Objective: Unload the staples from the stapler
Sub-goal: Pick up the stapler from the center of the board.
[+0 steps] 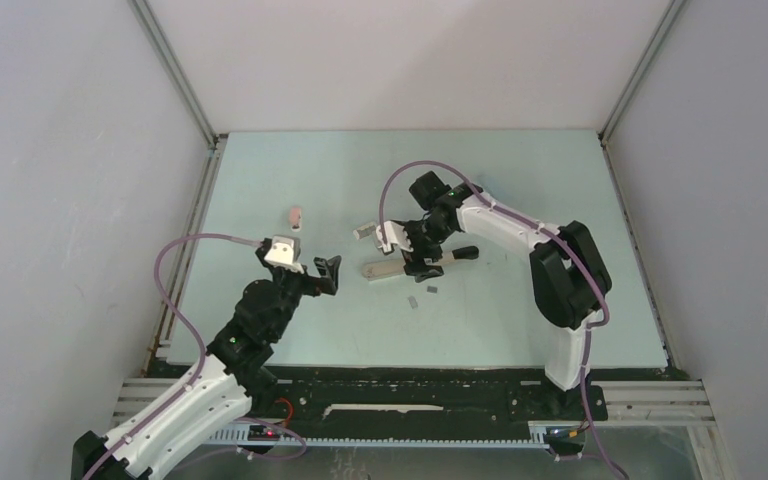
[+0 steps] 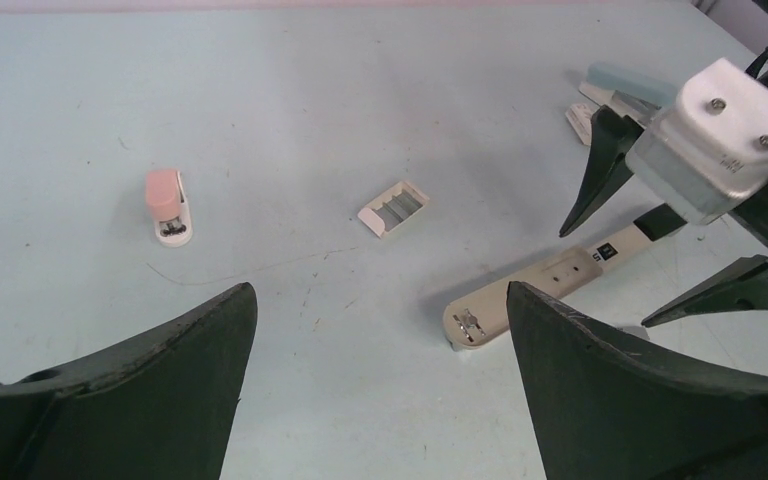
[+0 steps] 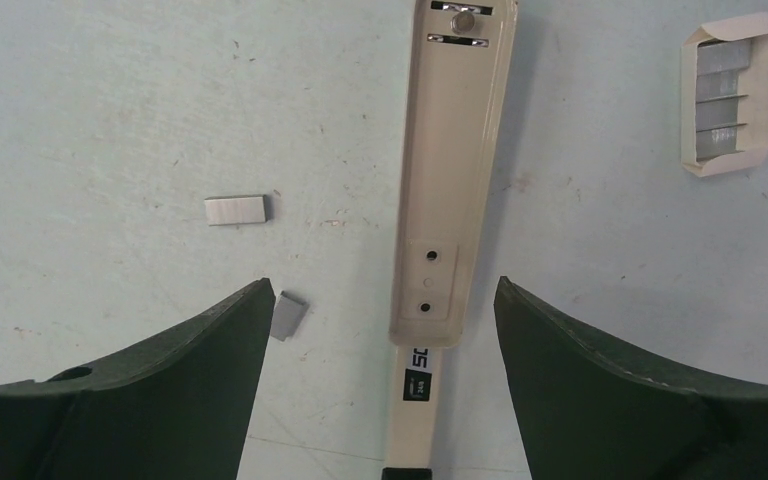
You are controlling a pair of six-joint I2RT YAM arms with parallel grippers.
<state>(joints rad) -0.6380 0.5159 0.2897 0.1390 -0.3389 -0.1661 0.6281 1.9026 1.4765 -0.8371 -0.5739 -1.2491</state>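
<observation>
Right claw (image 3: 380,290) is wide open, nothing in it. It sits over the stapler (image 3: 452,180), which lies flat on the surface (image 1: 520,180) and runs lengthwise through the gap between the fingers (image 3: 160,390). Neither finger touches it in the wrist view. Can't tell how high the tips are off the surface.

Staples: two loose strips, both out on the surface on the near side of the stapler.
- Strip 1 (image 3: 235,209) lies flat, apart from the stapler and ahead of the near-side finger.
- Strip 2 (image 3: 288,316) is just beside that finger's tip, between it and the stapler. As far as I can see it touches neither.

More staples sit in an open box (image 3: 727,95) on the stapler's far side, well apart from the other finger.

Left claw (image 1: 328,275) is also wide open and empty. It hovers off the stapler's beige end, facing it, with a gap between them. The pink stapler (image 2: 168,205) stands alone, further left and back, well apart from everything else.

Room: stapler and strips are mid-surface, well away from every edge and from the walls (image 1: 80,150). There's open surface between the strips and the near edge, and more to the right of the stapler's black end. Tightest spots are strip 2 by the near-side fingertip and the left claw near the beige end.
</observation>
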